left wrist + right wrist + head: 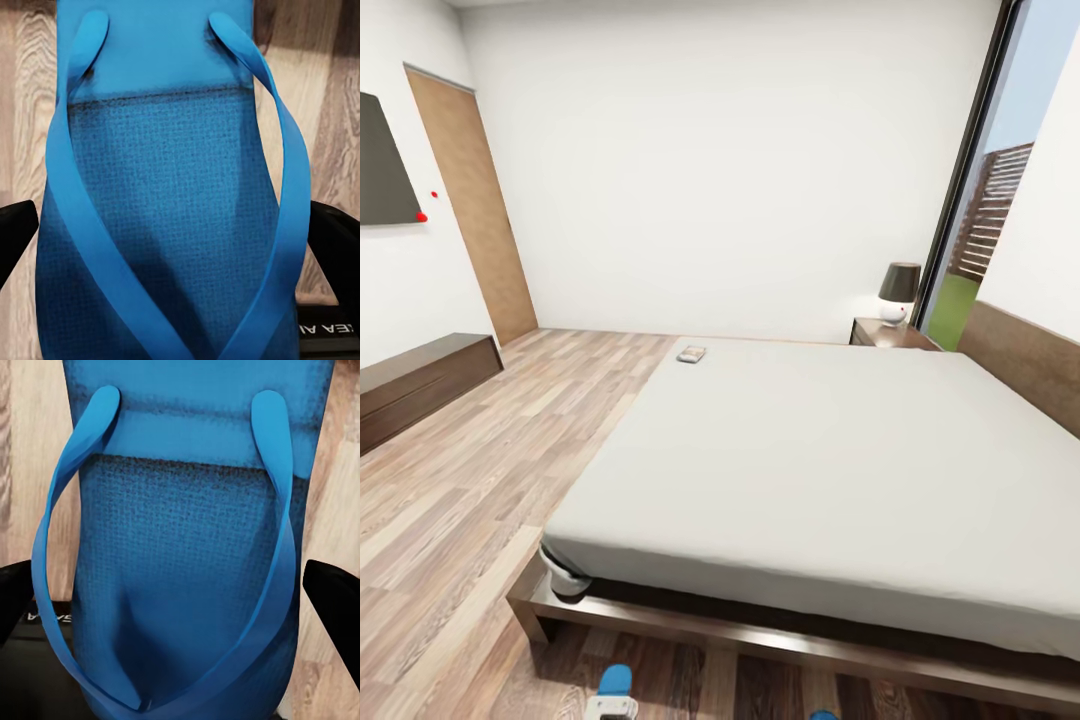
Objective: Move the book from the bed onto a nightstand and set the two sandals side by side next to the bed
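Blue sandals, one between the fingers of each gripper, at the side of the bed.

Left gripper (pixel 176 247) holds one sandal (pixel 172 202) and right gripper (pixel 180 607) holds the other sandal (pixel 187 555), above the wood floor (pixel 480 480). I judge the sandal step is in hand; next they must go down side by side near the bed (pixel 810 450). The book (pixel 691 354) lies on the far corner, at the foot end.

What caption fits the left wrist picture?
Blue sandal between the left gripper's black fingers, over wood-plank floor.
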